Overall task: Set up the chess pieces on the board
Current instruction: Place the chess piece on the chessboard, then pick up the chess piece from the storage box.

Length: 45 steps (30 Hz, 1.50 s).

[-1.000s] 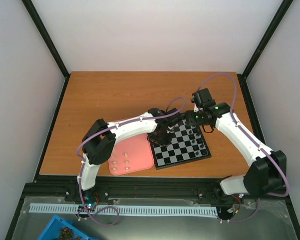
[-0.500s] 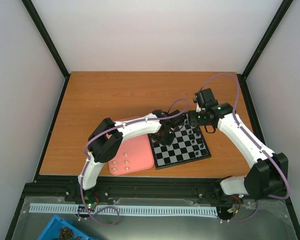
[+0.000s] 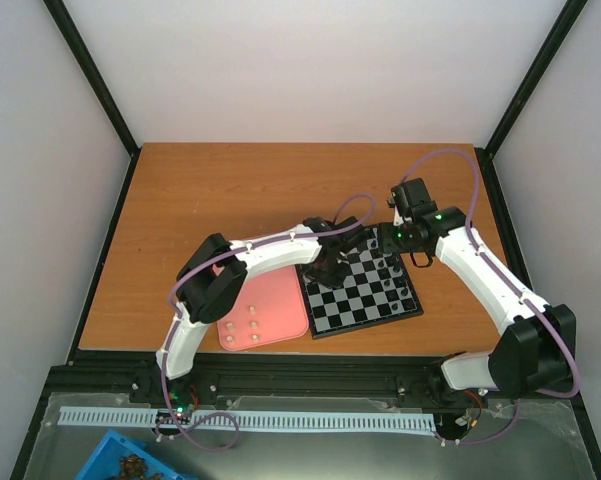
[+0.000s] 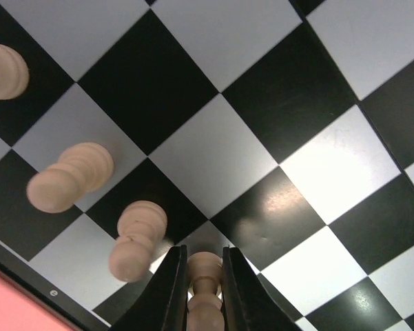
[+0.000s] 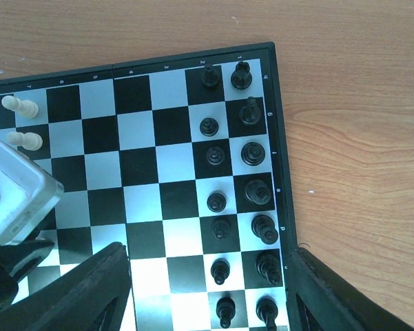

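Chess piece (image 4: 204,267) pinched in the left gripper (image 4: 204,279), low over the board (image 4: 213,158) near its edge by the tray (image 4: 7,310).
Placing step: three cream pieces (image 4: 134,238) stand alongside. The next move calls for lowering it upright onto the free square in their row, then letting go. Meanwhile the right gripper (image 5: 207,279) hangs spread and empty above the dark pieces (image 5: 251,153).

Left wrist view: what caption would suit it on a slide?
Left gripper pinching a cream chess piece over the checkered board.

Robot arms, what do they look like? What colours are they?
The left arm and right arm are smooth white tubes with chunky black joints. A thin purple cable loops along each. A small green light glows on the right one. The left pincer and right pincer each have two black fingers.
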Each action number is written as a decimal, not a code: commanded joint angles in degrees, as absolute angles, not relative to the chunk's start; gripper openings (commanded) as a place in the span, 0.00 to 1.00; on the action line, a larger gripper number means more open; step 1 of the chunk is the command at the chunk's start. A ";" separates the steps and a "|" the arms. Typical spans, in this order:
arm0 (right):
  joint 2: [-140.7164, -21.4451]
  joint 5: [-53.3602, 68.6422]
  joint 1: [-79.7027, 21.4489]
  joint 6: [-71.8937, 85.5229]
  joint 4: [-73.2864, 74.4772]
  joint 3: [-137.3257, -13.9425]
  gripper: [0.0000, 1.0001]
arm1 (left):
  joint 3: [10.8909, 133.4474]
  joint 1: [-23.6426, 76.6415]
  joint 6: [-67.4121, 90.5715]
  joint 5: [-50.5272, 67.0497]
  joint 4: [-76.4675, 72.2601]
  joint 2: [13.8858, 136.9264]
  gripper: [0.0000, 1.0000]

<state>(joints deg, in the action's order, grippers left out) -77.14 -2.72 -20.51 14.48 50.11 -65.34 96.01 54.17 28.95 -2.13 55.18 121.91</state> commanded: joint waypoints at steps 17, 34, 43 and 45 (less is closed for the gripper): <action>-77.95 -2.11 -19.78 14.22 49.39 -64.65 0.62 | 93.46 53.09 29.46 0.09 52.93 122.22 0.16; -76.97 -2.30 -19.77 14.03 49.57 -64.96 0.62 | 92.47 53.09 27.53 1.15 56.84 113.02 0.40; -75.79 -0.01 -19.89 13.71 50.47 -65.12 0.62 | 94.51 52.89 28.33 -0.85 63.19 102.10 0.52; -74.86 0.71 -20.79 13.83 51.42 -65.03 0.63 | 93.38 51.61 29.55 -0.95 63.85 98.88 0.55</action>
